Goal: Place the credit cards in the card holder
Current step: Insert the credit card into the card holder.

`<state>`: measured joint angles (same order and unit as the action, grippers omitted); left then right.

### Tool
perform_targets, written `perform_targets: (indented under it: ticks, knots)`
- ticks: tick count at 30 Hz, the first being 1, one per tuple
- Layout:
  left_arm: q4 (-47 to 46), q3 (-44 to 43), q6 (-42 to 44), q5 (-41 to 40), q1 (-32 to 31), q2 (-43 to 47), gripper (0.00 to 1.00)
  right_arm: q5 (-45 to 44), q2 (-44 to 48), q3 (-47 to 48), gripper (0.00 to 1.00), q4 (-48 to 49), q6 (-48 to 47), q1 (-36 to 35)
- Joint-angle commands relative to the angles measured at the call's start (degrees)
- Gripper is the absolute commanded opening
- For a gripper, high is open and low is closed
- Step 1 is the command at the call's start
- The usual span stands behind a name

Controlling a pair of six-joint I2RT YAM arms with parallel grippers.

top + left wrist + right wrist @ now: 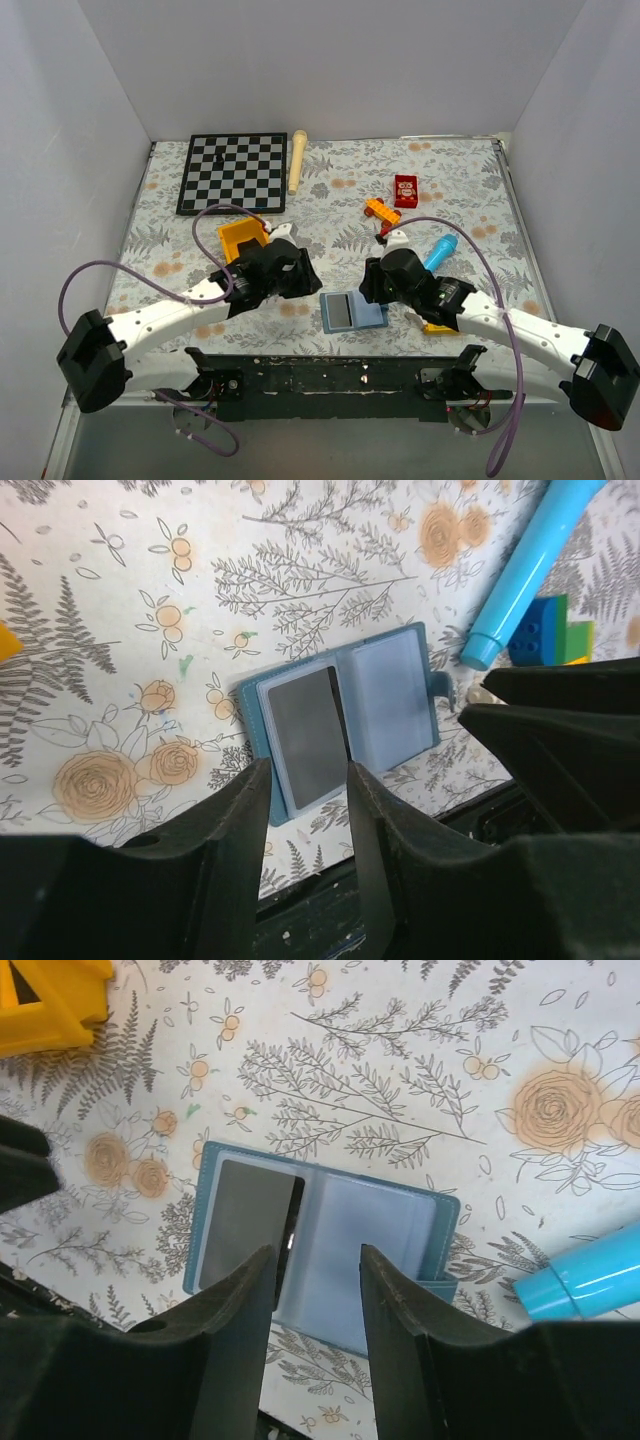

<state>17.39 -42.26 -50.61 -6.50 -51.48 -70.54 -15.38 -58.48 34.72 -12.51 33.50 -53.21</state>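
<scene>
Floral cloth [470, 200], near edge: we see the holder [352, 312] open, one dark card [308, 738] pocketed, left gripper [305, 777] and right gripper [318, 1260] both parted, empty, so that insertion looks done; next we must find the unseen second card.

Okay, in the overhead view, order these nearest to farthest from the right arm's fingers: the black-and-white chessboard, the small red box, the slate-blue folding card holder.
1. Slate-blue folding card holder, open, front centre.
2. Small red box, back right.
3. Black-and-white chessboard, back left.
</scene>
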Motion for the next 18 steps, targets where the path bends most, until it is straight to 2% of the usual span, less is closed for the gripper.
perform_targets:
  ticks: [1, 3, 7, 14, 18]
  knots:
    - [9.58, -4.05, 2.27, -5.27, 2.69, 7.95, 0.36, -2.65, -1.28, 4.29, 0.49, -0.85, -4.48, 0.48]
    - [11.96, -4.58, 3.41, -4.67, 8.03, 11.72, 0.38, -1.33, -4.17, 7.71, 0.5, -0.93, -7.03, 0.48]
    - [14.25, -4.49, 6.92, 2.35, 22.97, 17.97, 0.4, 3.67, -11.99, 17.46, 0.54, -1.2, -12.22, 0.39]
    - [22.07, -8.28, 9.74, 5.61, 42.22, 19.3, 0.53, 14.93, -32.2, 42.86, 0.64, -7.43, -18.99, -1.45]
    - [23.04, -6.17, 8.78, 11.15, 54.35, 19.83, 0.69, 20.47, -43.97, 54.99, 0.72, -9.98, -21.27, -3.47]
